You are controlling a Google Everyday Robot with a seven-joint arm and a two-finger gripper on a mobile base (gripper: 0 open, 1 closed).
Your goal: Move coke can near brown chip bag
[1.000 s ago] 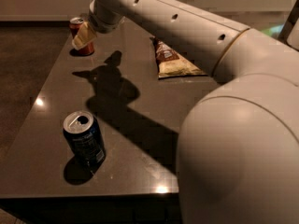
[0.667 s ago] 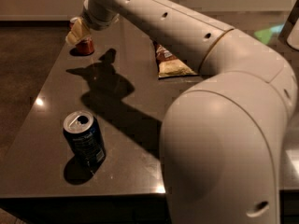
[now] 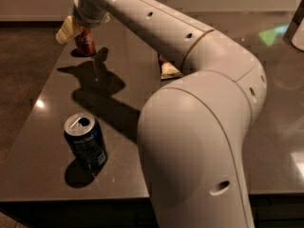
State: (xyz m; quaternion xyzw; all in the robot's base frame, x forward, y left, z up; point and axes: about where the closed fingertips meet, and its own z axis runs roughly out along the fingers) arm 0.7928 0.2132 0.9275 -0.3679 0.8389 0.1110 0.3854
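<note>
The coke can (image 3: 86, 42), red with white script, stands upright at the far left corner of the dark table (image 3: 52, 127). My gripper (image 3: 75, 31) is at the top left, right at the can's upper part and hiding its top. The brown chip bag (image 3: 169, 71) lies at the table's far middle. My arm hides most of it, leaving only a brown strip and a pale corner in view. The bag is well to the right of the can.
A dark blue soda can (image 3: 86, 142) with an open top stands near the table's front left. My large white arm (image 3: 199, 127) fills the middle and right of the view. The table's left edge (image 3: 28, 108) drops to a dark floor.
My arm has swung left, now covering most of the chip bag. My gripper has stayed at the coke can, shifting slightly left around it.
</note>
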